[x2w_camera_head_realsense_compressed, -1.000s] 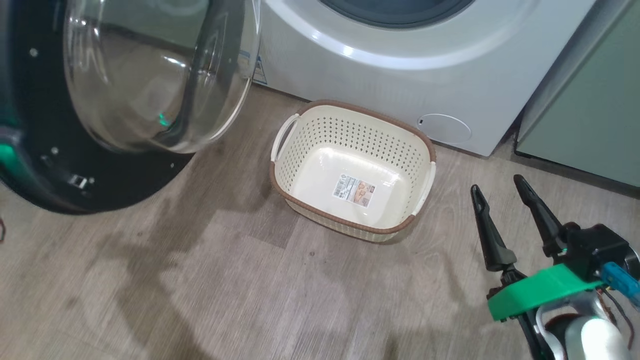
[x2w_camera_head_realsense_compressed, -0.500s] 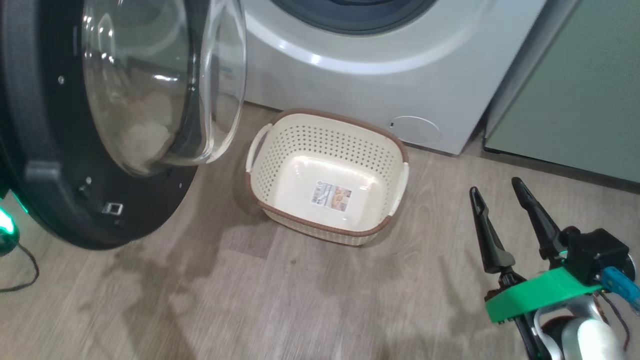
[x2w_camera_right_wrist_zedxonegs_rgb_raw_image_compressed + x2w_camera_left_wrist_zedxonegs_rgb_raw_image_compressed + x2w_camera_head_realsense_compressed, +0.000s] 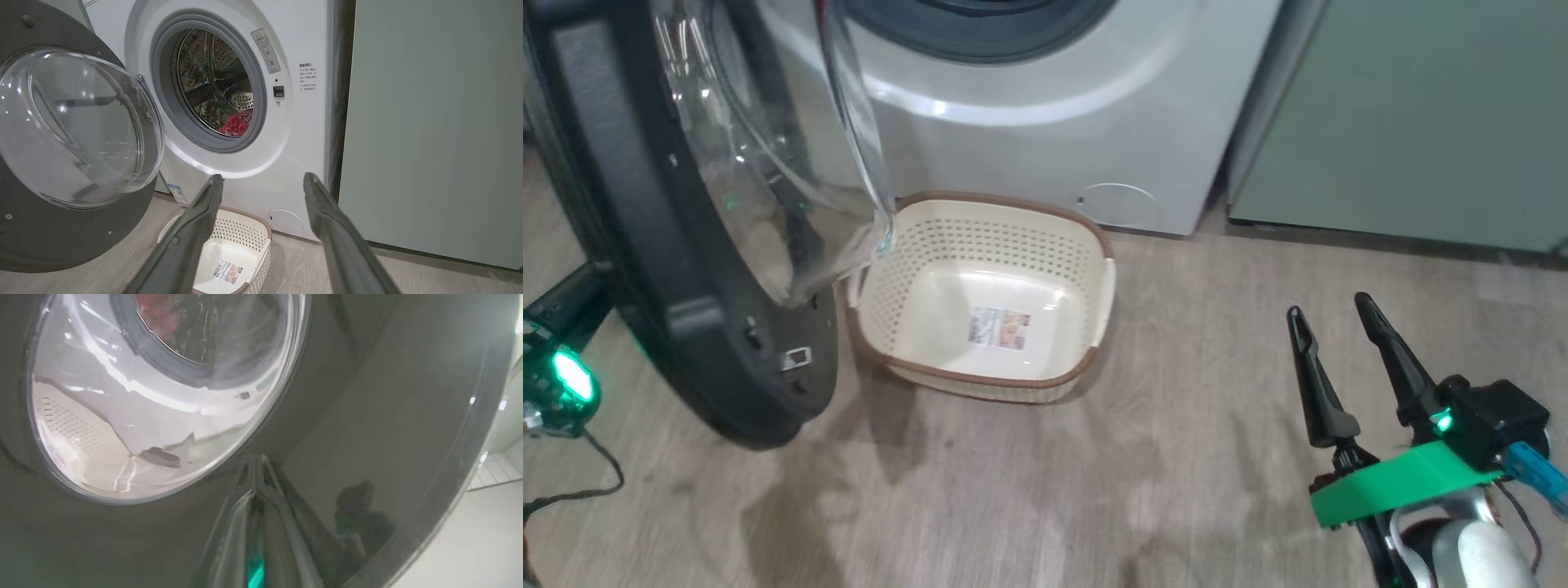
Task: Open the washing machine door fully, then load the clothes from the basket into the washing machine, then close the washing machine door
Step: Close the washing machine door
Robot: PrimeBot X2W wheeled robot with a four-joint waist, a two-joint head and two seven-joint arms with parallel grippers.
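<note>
— Wood-look floor [image 3: 1029, 490] runs up to the white washing machine [image 3: 1045, 122], with a pale green cabinet [image 3: 1405, 122] beside it. Where does the load sit?

— The red garment [image 3: 236, 123] lies low in the drum [image 3: 212, 81], close to the grey seal [image 3: 163, 94]. The basket [image 3: 980, 380] stands on the floor just before the machine, bare but for its label [image 3: 999, 327]. The washing machine door [image 3: 621, 229] hangs partly swung out.

— And the grippers?

— The left gripper [image 3: 255, 465] is pinched tight on nothing, tips apparently against the door's glossy black ring [image 3: 367, 416]. The right gripper [image 3: 1329, 308] is spread wide and holds nothing, well apart from the basket.

— What could go wrong?

— Two things, I'd judge. The closed tips could skid on that slick ring and leave the door unlatched. The garment, so near the lip, could get caught in the seal.

— Count?

— One machine, one door, one basket, one garment, one cabinet, two grippers.
</note>
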